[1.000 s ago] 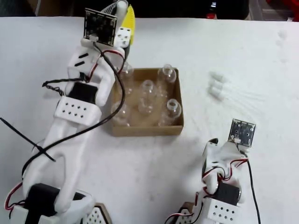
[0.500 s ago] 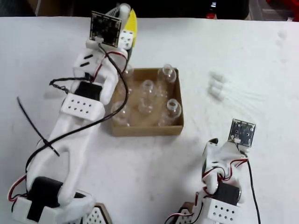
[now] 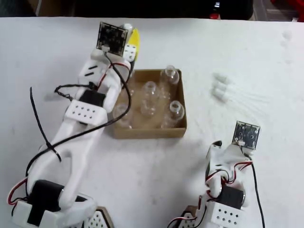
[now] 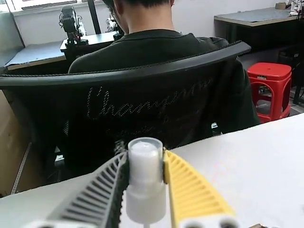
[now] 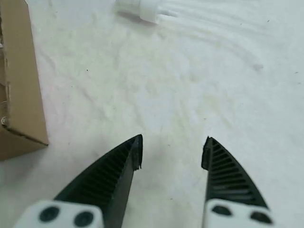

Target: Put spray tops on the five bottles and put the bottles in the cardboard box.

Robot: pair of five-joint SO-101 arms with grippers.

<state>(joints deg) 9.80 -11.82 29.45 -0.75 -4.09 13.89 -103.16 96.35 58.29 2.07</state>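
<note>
Where it is clamped between the grey and yellow fingers of the left gripper (image 4: 145, 159), the spray top (image 4: 145, 180) stands upright across them, head up and tube down. It sits above the far left corner of the cardboard box (image 3: 147, 133). Since a second ago this gripper has shifted toward the box, covering a bottle there. Four bottles (image 3: 150, 90) stand upright inside; a fifth is probably hidden. Loose spray tops (image 3: 220, 88) lie on the table (image 3: 266, 47). The right gripper (image 5: 172, 147) is spread wide, holding nothing.
</note>
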